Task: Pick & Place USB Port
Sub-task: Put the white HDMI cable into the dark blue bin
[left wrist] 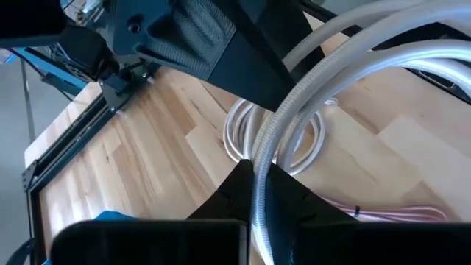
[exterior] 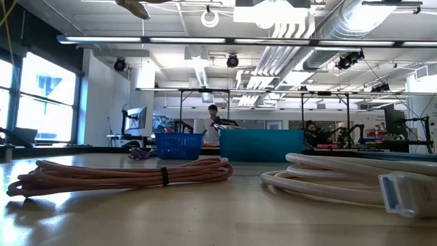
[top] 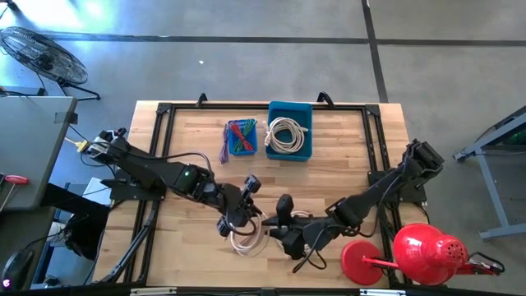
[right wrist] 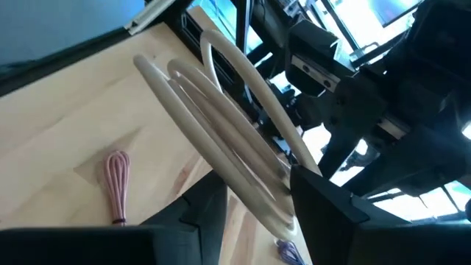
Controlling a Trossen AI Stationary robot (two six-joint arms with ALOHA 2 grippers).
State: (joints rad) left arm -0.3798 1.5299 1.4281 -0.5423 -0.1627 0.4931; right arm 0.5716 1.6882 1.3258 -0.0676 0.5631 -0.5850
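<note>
A white USB cable [top: 302, 215] is strung between my two grippers near the table's front middle. My left gripper [top: 253, 210] is shut on one strand [left wrist: 259, 193]. My right gripper [top: 283, 226] is part open around a bundle of its loops [right wrist: 221, 125]. In the low view white loops [exterior: 328, 179] and a flat white plug [exterior: 399, 193] lie on the table. Whether they belong to the held cable, I cannot tell. A tied pink cable bundle [top: 246, 240] lies on the table beside them. My left gripper pinches a single braided strand [left wrist: 257, 173] of the white cable between its two fingers. The strand runs on past the fingertips, up and away toward the other arm, clear of the table. My right gripper has several loops of the white cable [right wrist: 266, 193] between its two fingers, which lie across the strands. The loops stick out beyond the fingers, lifted off the wood.
At the table's far middle stand a blue basket [top: 241, 137] of coloured cables and a teal bin [top: 289, 130] with a white cable coil. A red desk lamp stands at the front right. Black frame rails [top: 160, 156] line the table.
</note>
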